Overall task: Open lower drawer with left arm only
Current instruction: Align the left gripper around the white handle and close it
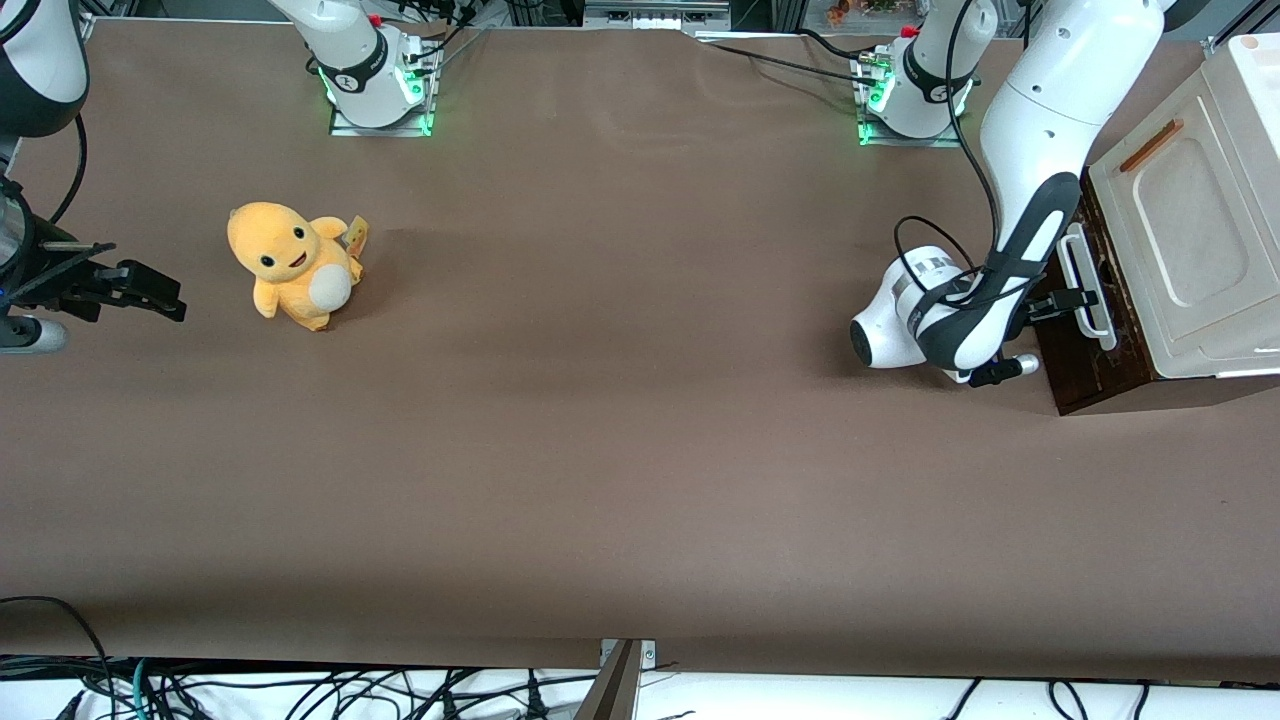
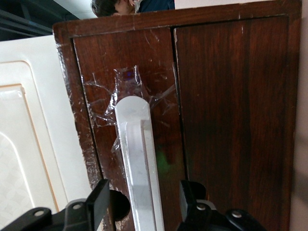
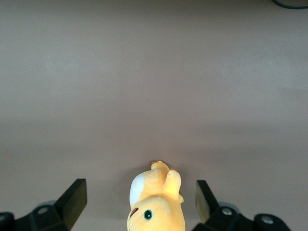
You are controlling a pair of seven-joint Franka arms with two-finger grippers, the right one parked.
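Gripper [image 2: 147, 204]: fingers spread wide, straddling the white bar handle [image 2: 137, 163] of the lower drawer [image 2: 130, 72], not yet clamped.
Risk: handle could be missed if pulled unclamped.

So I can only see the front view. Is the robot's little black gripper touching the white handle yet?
Observer: In the left wrist view the gripper is open, one finger on each side of the white bar handle, with gaps showing.
Operator: Is the handle stuck on properly?
Observer: Crinkled clear tape covers its rounded end, on the dark brown front of the lower drawer.
Operator: What does the other arm's camera see?
Observer: The orange plush toy lying on the brown table between that arm's black fingers.
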